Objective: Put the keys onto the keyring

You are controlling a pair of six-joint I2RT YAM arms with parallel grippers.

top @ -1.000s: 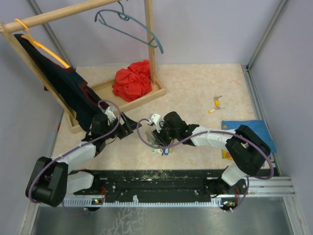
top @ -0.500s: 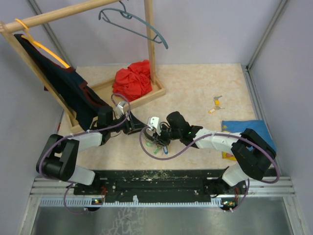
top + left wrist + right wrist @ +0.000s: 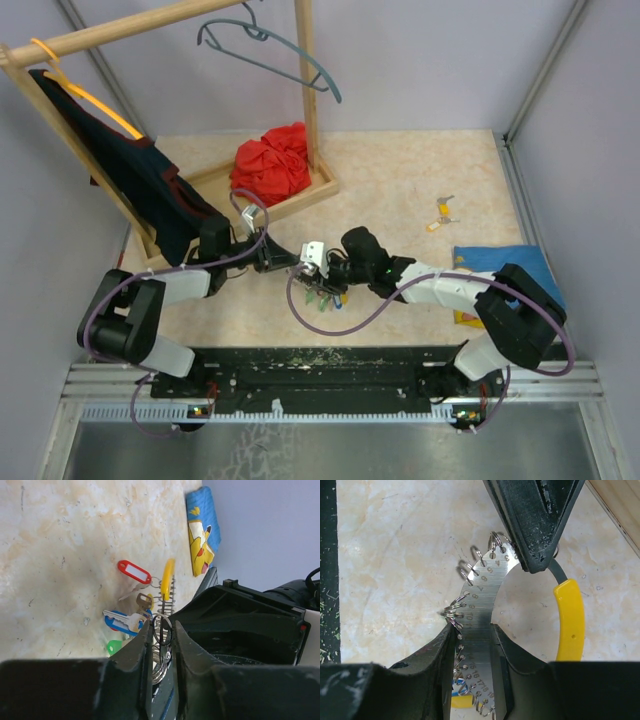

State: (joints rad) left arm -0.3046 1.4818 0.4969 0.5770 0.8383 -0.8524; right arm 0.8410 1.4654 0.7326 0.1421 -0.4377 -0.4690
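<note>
The keyring (image 3: 487,587) is a flat grey numbered band with small split rings along its edge and a yellow section (image 3: 569,620). My right gripper (image 3: 472,635) is shut on the band. My left gripper (image 3: 162,630) is shut on a small split ring of the keyring, and its fingers (image 3: 532,525) cover the band's upper end. Keys with a red tag (image 3: 134,572), a blue tag (image 3: 117,623) and a green tag (image 3: 114,646) hang below it over the table. Seen from above, both grippers meet at the keyring (image 3: 322,287). Two loose keys (image 3: 440,216) lie far right.
A wooden rack (image 3: 300,100) carrying a grey hanger (image 3: 270,50) and a dark garment (image 3: 150,190) stands at back left, with a red cloth (image 3: 272,165) on its base. A blue cloth (image 3: 505,268) lies at the right edge.
My left arm has swung right to the keyring and its jaws have narrowed from wide open onto a split ring. The right gripper has kept its grip and shifted slightly.
</note>
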